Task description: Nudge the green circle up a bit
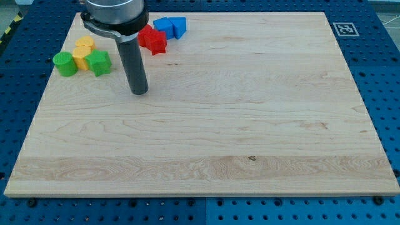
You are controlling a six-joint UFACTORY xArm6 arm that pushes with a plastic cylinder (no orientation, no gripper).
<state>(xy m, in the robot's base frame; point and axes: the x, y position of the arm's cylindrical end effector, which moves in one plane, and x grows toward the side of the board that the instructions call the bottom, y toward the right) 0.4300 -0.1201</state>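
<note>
End effector tip right of green circle

We work in a robotics lab: a pale wooden board lies on a blue perforated bench, with a fiducial marker stuck in one corner

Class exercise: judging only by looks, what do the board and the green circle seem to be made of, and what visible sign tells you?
Board: looks like pale wood with a smooth finish; long grain streaks and a small dark knot show.
Green circle: probably plastic or painted material; its colour is bright, even and grainless. The view cannot settle which.
</note>
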